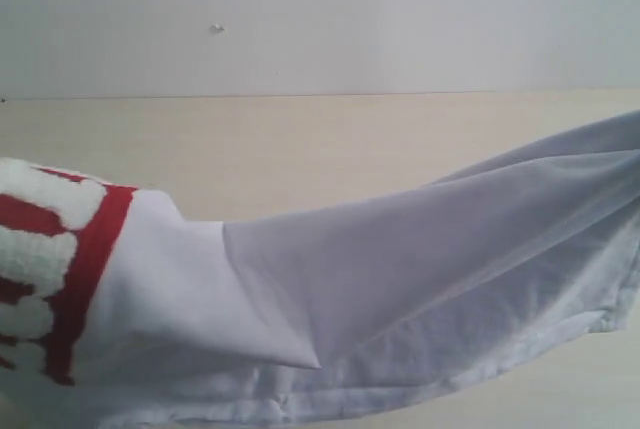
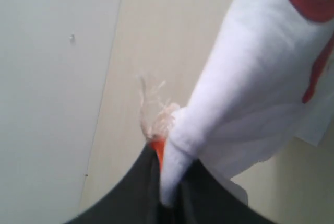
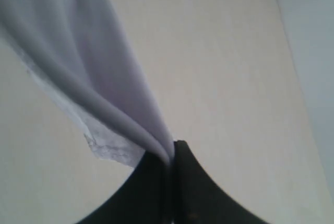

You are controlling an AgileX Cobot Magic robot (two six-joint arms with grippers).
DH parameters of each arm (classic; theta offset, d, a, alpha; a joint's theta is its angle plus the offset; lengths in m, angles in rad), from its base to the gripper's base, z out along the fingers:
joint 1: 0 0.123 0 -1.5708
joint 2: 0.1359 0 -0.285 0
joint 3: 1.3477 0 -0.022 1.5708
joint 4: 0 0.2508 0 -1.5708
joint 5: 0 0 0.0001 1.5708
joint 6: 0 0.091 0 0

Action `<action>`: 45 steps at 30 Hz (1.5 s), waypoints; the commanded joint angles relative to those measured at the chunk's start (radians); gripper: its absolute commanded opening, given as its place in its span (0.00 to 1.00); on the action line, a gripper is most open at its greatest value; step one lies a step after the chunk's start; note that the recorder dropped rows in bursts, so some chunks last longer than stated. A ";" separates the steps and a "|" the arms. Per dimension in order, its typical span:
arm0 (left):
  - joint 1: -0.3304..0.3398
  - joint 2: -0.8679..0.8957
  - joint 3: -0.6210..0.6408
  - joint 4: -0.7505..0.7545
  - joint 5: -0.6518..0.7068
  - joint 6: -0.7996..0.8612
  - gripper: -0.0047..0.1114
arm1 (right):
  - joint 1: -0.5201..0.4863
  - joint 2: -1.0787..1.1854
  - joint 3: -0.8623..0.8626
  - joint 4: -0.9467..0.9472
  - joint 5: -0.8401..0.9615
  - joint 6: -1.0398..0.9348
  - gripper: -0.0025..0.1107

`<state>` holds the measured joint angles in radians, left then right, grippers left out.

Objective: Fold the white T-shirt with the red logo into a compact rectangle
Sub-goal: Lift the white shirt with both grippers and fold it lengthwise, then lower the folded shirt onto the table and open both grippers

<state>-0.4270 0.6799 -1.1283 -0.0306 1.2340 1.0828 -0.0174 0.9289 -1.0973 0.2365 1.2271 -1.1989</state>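
Closest to the ext. cam, the white T-shirt (image 1: 400,279) fills the lower part of the view. It is strung across from L to R w/ long folds along its length and a hemmed edge drooping at the bottom, and its R end rises out of frame. The red logo (image 1: 85,269) sits at the L end of the cloth, red w/ fuzzy white letters, only partly in frame. In the L wrist view the left gripper (image 2: 171,182) has its 2 dark jaws clamped on a bunched bit of the shirt, right beside a small orange tag (image 2: 158,150). A tuft of pale frayed threads (image 2: 154,109) sticks out just past the tag, and a strip of the logo shows further along the cloth. In the R wrist view the right gripper (image 3: 170,164) is likewise closed on the shirt, w/ a gathered fold pinched between its jaws. The fabric fans away from that grip, w/ a rough hem on 1 side. Near both grips the cloth hangs clear of the pale wood-tone table (image 1: 300,149). Behind the table is a plain light wall (image 1: 320,19) w/ 1 small mark (image 1: 216,28).
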 commanded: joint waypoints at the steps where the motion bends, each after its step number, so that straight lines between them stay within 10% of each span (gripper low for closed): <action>1: -0.012 -0.041 0.023 0.003 -0.013 -0.028 0.04 | -0.005 -0.079 0.040 0.007 -0.006 -0.003 0.02; 12: 0.028 0.444 0.096 0.253 -0.013 -0.046 0.04 | -0.005 0.211 0.062 -0.088 -0.006 0.107 0.02; 31: 0.213 0.994 0.096 0.209 -0.701 -0.224 0.04 | -0.005 0.796 0.062 -0.173 -0.698 0.183 0.04; 41: 0.304 1.078 0.096 0.209 -0.860 -0.315 0.55 | -0.005 0.887 0.062 -0.191 -0.943 0.235 0.59; 45: 0.353 1.082 0.096 0.209 -0.899 -0.350 0.56 | -0.005 0.887 0.062 -0.200 -0.969 0.232 0.79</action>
<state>-0.1026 1.7597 -1.0332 0.1821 0.3712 0.7644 -0.0174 1.8174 -1.0402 0.0488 0.2942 -0.9729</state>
